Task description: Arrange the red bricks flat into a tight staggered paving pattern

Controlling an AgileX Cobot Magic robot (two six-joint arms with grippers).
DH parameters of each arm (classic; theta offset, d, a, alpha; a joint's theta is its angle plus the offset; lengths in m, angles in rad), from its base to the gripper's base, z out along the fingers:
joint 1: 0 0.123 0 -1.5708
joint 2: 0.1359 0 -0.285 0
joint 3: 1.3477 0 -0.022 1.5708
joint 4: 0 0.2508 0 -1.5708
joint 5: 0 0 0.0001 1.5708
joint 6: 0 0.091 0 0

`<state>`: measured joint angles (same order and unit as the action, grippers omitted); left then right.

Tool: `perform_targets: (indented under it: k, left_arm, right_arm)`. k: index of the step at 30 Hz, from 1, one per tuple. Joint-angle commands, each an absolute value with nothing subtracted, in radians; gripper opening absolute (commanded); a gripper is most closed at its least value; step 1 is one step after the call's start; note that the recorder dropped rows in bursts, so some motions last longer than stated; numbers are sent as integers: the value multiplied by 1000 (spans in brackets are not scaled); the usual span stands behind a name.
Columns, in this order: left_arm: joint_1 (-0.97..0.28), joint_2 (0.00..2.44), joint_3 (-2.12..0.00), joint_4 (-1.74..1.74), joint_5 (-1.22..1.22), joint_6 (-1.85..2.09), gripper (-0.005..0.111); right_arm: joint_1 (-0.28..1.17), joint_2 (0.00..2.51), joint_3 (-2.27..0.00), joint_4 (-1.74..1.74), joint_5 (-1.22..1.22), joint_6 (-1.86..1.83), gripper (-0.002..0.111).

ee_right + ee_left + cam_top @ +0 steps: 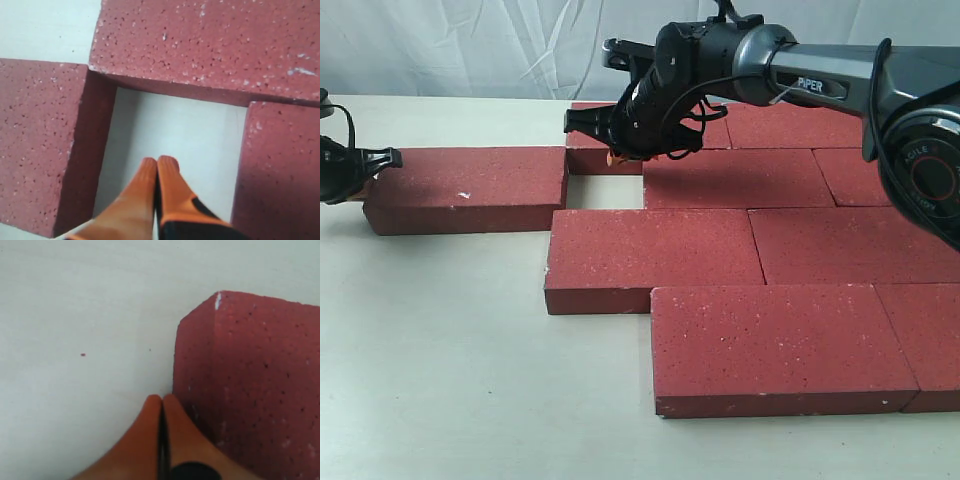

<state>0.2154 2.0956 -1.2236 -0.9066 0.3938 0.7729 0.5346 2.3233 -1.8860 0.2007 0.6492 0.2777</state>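
All red bricks (655, 260) flat on worktop (440, 350), long axes running left-right; left gripper (161, 402), right gripper (157, 164): fingers pressed together.

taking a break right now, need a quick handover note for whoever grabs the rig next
Left gripper: shut, holding nothing, tips at the outer end of the loose brick.
Right gripper: shut, empty, above the gap.
Bricks: the paved block lies flat and staggered on the right. The loose brick lies flat in line with its row, separated by the gap.
Done: most of the paving.
Left: close the gap, probably by pushing the loose brick in.
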Motion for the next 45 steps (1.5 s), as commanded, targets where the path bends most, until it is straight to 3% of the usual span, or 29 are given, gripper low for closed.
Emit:
perform_targets:
  k: [1,11,36,45]
  left_arm:
    - [216,2094,-1222,-928,354,796,0]
    - [216,2094,-1222,-890,330,796,0]
    - [216,2094,-1222,-890,328,796,0]
    - [216,2094,-1222,-879,292,798,0]
  right_arm:
    - [548,2329,-1890,202,632,276,-1]
    - [620,2379,-1890,239,517,276,-1]
    - [641,2389,-1890,308,590,260,-1]
    - [522,2340,-1890,294,602,329,-1]
